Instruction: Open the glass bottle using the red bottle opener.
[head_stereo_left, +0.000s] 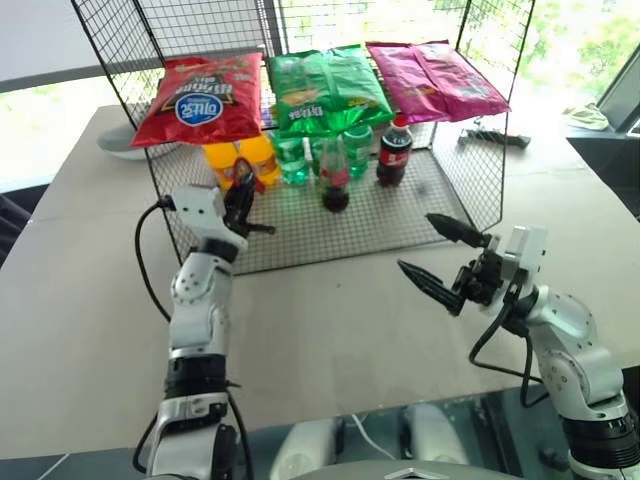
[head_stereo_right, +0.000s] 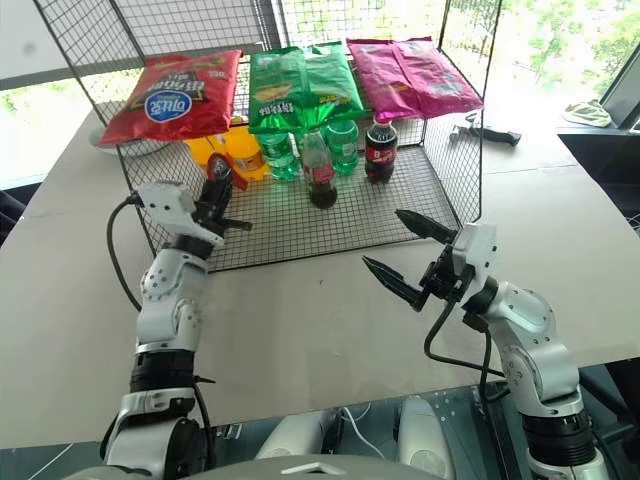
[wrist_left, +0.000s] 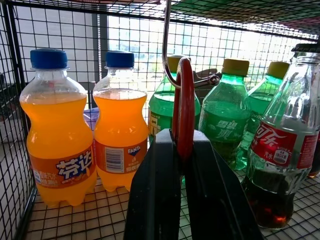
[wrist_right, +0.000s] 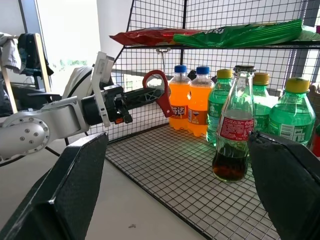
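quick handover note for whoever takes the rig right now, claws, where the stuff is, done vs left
Left claw: shut on the flat red bottle opener, which hangs from a metal hook under the wire rack's upper shelf.
Right claw: open, empty, in front of the rack.
Small clear glass cola bottle: upright on the rack's lower shelf, crown cap on.
Done: opener gripped.
Left: unhook the opener, steady the bottle, pry off the cap.
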